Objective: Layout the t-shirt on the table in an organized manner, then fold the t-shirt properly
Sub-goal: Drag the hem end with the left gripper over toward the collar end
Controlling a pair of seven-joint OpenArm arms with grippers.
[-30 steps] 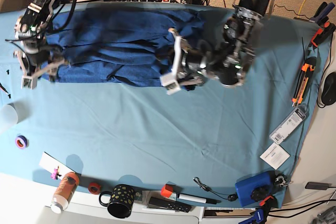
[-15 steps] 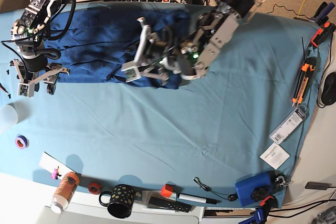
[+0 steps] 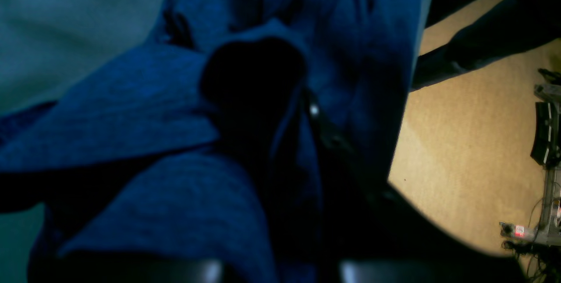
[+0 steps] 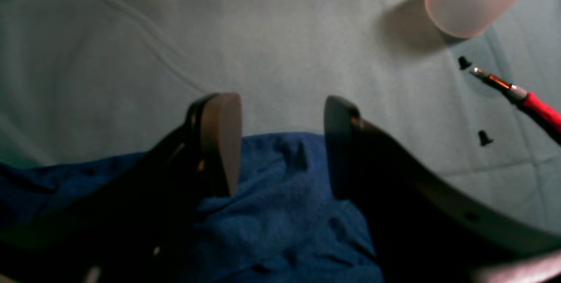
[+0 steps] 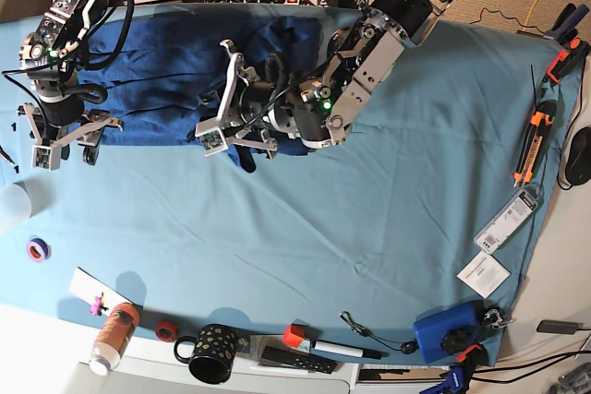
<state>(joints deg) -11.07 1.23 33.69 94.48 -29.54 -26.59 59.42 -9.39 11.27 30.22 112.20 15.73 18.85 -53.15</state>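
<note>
In the base view the t-shirt [image 5: 175,71] lies bunched along the table's [image 5: 369,209] upper edge; the left gripper [image 5: 222,108], at upper centre, is clamped on its folded hem. The left wrist view is filled with dark cloth draped over the fingers. In the right wrist view the right gripper [image 4: 282,143] stands spread apart above the shirt's edge, holding nothing.
</note>
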